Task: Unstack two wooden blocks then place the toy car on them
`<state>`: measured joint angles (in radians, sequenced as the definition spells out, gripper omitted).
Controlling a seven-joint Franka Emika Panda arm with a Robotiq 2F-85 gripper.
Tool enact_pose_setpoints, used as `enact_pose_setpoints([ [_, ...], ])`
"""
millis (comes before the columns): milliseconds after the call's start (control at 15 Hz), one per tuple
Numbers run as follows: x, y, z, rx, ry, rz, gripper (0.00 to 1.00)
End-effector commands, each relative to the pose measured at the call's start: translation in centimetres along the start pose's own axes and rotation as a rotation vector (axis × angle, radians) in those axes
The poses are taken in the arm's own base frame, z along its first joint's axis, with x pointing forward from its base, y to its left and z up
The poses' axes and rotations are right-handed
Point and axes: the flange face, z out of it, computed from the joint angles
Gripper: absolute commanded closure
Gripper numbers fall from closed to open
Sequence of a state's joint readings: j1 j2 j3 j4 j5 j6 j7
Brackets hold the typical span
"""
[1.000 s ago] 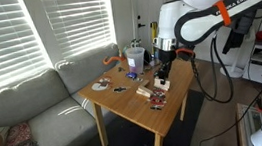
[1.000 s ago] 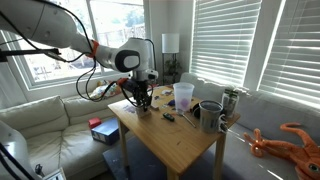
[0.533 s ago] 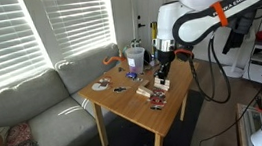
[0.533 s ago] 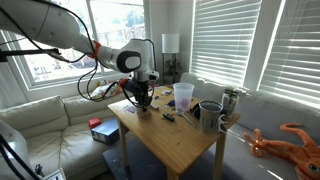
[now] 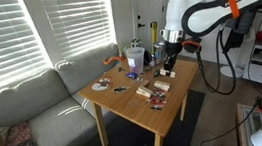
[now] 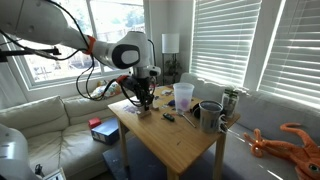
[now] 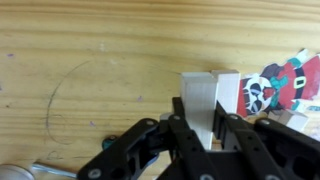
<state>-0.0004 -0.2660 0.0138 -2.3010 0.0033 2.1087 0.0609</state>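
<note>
In the wrist view my gripper (image 7: 203, 128) is shut on a pale wooden block (image 7: 199, 95), with one black finger on each side of it. A second wooden block (image 7: 229, 92) shows just beyond it on the right; I cannot tell whether the two touch. In both exterior views the gripper (image 5: 168, 67) (image 6: 146, 101) hangs low over the wooden table (image 5: 135, 108), near its far side. The toy car is too small for me to pick out among the small items on the table.
A colourful printed card (image 7: 283, 82) lies right beside the blocks. Cups and a dark pot (image 6: 210, 113) stand toward one end of the table, with small clutter (image 5: 104, 84) scattered about. A grey sofa (image 5: 24, 106) flanks the table.
The jaws have shut on the block. In an exterior view the arm has shifted slightly up and to the right.
</note>
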Motion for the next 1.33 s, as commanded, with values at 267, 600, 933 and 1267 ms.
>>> enact_pose_setpoints([
  [267, -2.7, 4.3, 1.3, -0.021, 0.064, -0.002, 0.93],
  [600, -2.4, 3.6, 3.5, -0.034, 0.051, -0.023, 0.93],
  [933, -2.4, 3.8, 4.9, -0.023, 0.017, -0.016, 0.93],
  [1267, -2.7, 3.6, 4.6, -0.030, 0.014, -0.010, 0.45],
])
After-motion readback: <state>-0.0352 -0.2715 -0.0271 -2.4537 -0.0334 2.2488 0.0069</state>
